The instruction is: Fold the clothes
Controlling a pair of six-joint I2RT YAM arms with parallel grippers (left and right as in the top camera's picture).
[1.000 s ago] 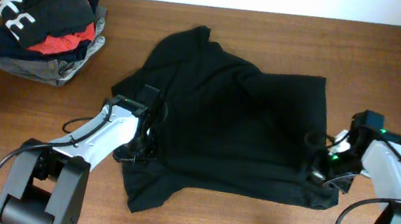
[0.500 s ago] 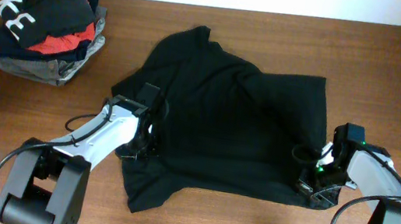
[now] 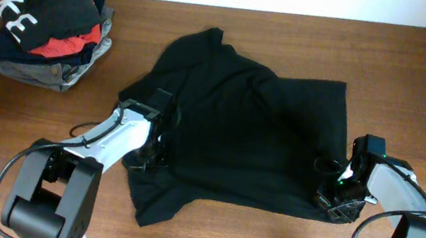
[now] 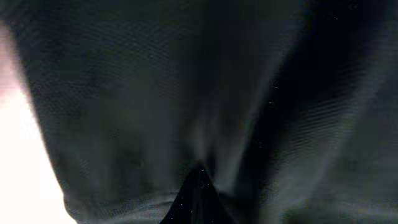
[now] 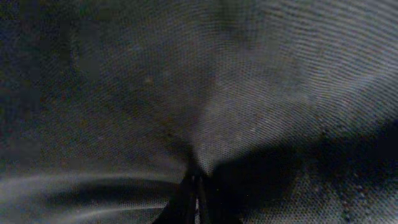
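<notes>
The black top (image 3: 244, 132) lies spread and rumpled across the middle of the table (image 3: 419, 81); the left gripper (image 3: 150, 152) is clenched on its left edge, cloth puckering into the jaws; the right gripper (image 3: 334, 194) likewise pinches its near right corner; a pile of garments (image 3: 46, 29) sits well apart, far left.

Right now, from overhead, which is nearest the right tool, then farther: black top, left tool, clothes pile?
1. Soft black short-sleeved top: pinched in the right tool.
2. Left tool: on the top's left edge.
3. Red, navy and grey clothes stack: far-left corner.
</notes>
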